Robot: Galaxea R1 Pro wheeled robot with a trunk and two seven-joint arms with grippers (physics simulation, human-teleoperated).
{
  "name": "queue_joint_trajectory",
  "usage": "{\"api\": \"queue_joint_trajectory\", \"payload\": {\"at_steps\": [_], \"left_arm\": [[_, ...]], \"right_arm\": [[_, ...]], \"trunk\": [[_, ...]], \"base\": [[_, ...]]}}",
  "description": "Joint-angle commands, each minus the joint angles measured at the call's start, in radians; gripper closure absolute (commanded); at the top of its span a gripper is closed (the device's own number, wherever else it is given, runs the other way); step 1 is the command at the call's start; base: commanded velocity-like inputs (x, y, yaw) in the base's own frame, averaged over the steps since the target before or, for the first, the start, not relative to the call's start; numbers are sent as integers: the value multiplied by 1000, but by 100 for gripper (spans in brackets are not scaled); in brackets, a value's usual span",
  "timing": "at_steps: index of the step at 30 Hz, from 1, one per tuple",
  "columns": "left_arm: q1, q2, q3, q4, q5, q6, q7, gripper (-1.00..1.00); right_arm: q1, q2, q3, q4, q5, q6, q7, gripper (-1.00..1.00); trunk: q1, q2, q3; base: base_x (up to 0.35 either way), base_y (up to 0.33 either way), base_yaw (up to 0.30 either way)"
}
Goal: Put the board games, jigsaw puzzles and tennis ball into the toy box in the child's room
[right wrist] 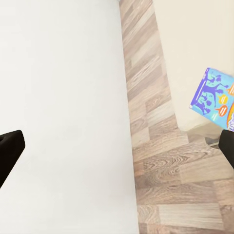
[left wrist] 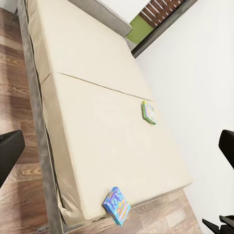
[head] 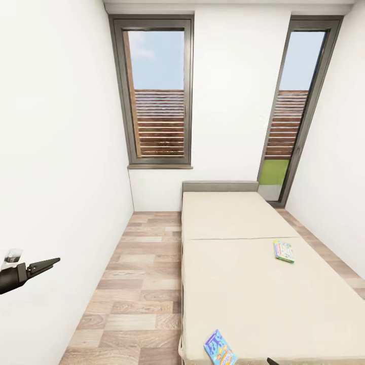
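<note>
On the bed (head: 243, 284) lie a blue board game (head: 219, 348) and a green-edged one (head: 284, 251); both grippers' fingers (left wrist: 9, 153) spread wide, empty.

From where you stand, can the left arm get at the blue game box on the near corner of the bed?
Probably not yet. The left tool hangs by the wall, across a strip of bare floor from the bed. Nothing blocks the blue game box, which overhangs the near edge; rolling closer should do it.
</note>
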Motion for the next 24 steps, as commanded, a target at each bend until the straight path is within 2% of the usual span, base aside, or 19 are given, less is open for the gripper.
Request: {"api": "queue_joint_trajectory", "payload": {"at_steps": [1, 10, 16, 17, 24], "left_arm": [[-1, 0, 2, -1, -10, 10, -9, -100], [-1, 0, 2, -1, -11, 10, -9, -100], [-1, 0, 2, -1, -11, 10, -9, -100], [-1, 0, 2, -1, -11, 10, -9, -100], [-1, 0, 2, -1, -11, 10, -9, -100]], "right_arm": [[0, 0, -1, 1, -4, 9, 2, -100], [0, 1, 0, 2, -2, 8, 0, -100], [0, 2, 1, 3, -5, 8, -60, -100], [0, 2, 13, 3, -6, 9, -95, -100], [0, 6, 65, 4, -8, 7, -148, -100]], "trunk": [[0, -1, -1], [0, -1, -1], [0, -1, -1], [0, -1, -1], [0, -1, -1]], "base": [[-32, 6, 0], [-56, 35, 13], [-10, 7, 5], [-2, 1, 1], [0, 0, 0]]}}
